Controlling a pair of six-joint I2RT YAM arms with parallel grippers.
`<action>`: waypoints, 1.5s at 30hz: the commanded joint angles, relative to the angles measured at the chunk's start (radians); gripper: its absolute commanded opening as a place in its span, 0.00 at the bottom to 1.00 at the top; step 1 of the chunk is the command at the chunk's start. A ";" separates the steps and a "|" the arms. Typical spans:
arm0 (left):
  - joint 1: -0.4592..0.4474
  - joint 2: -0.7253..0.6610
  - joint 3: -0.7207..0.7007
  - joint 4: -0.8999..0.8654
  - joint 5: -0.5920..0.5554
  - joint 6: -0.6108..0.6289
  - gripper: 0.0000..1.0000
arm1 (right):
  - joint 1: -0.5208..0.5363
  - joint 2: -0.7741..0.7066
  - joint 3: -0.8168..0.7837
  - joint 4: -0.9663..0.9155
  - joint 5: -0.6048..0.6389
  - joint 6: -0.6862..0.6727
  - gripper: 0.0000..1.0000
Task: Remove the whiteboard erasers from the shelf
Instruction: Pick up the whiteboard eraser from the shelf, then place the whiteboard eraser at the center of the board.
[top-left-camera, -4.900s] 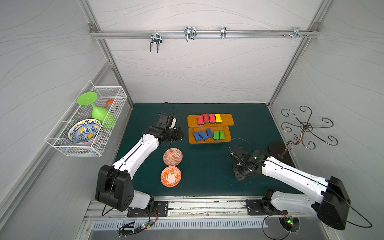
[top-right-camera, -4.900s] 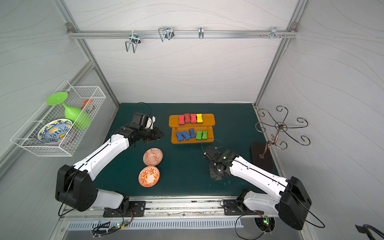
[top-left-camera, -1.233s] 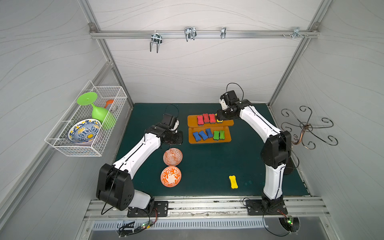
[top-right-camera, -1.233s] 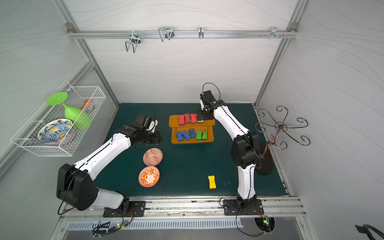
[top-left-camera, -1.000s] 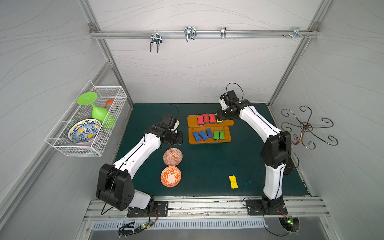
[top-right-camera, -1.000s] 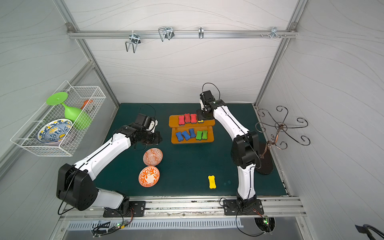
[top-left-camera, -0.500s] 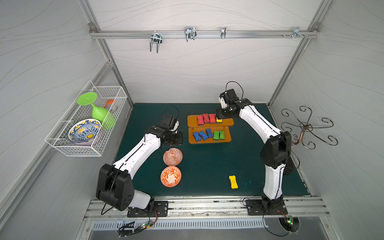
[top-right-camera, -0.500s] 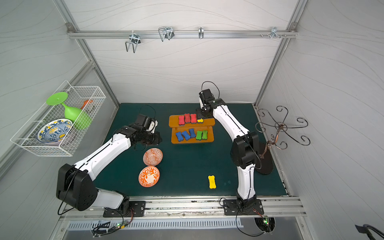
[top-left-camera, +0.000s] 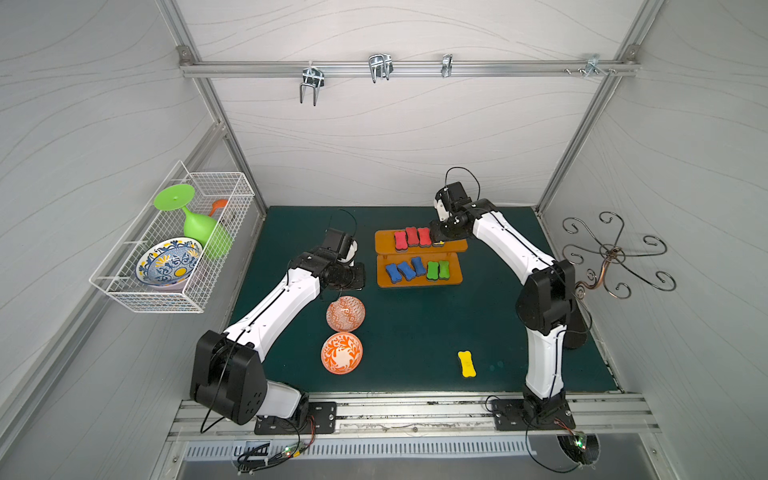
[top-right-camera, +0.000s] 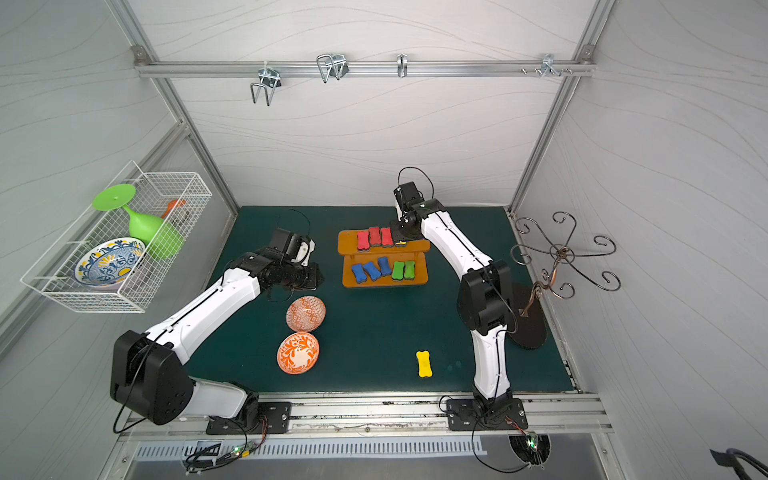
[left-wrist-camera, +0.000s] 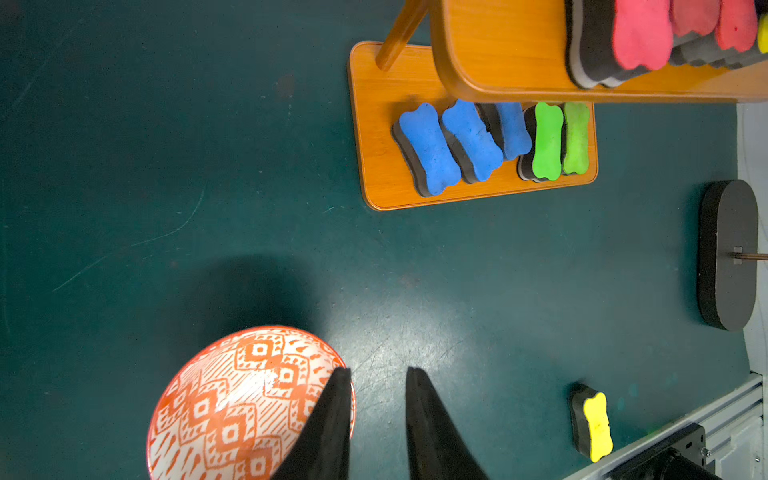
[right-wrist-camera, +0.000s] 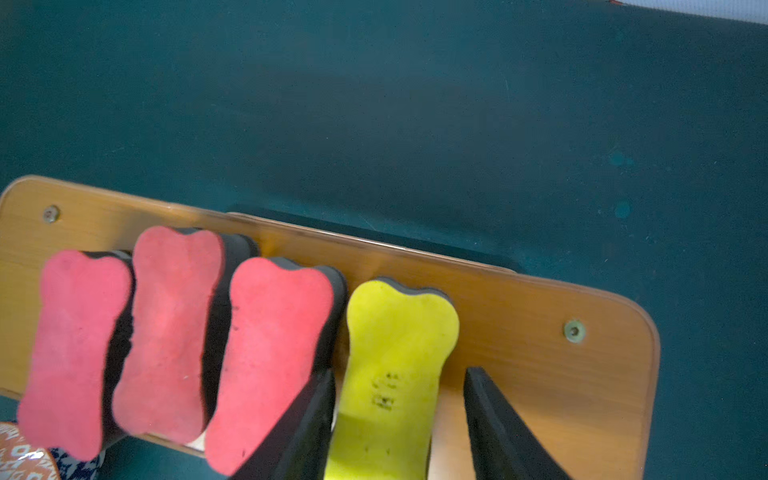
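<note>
My right claw is at the upper board of the shelf, and its two fingers stand apart with the yellow eraser between them. One finger sits in the narrow space between this eraser and the nearest of the three red erasers. The other finger is on the far side of the eraser, and a strip of bare board shows between them. So the claw is around the eraser but not clamped on it.

My left claw hangs low over the surface, the fingers only a little apart and holding nothing. A patterned bowl lies just beside one fingertip. Ahead of this claw, on the lower board, I see three blue erasers and two green erasers.

I judge the step in hand is the grasp of the yellow eraser. One other yellow eraser already lies on the surface, well apart from both claws, so nine remain on the shelf.

The next move calls for closing on the narrow waist of the foam, then lifting straight up. The inner finger should not drag the red neighbour with it.
</note>
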 joint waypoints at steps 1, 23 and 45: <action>-0.002 -0.023 -0.002 0.022 -0.007 0.001 0.27 | 0.006 0.015 0.012 -0.025 0.015 -0.012 0.54; -0.003 -0.031 -0.008 0.025 0.000 -0.004 0.27 | 0.008 -0.003 0.013 -0.032 0.030 0.020 0.30; -0.012 -0.108 -0.049 0.067 0.066 -0.038 0.27 | 0.527 -0.852 -1.080 -0.021 0.239 0.606 0.31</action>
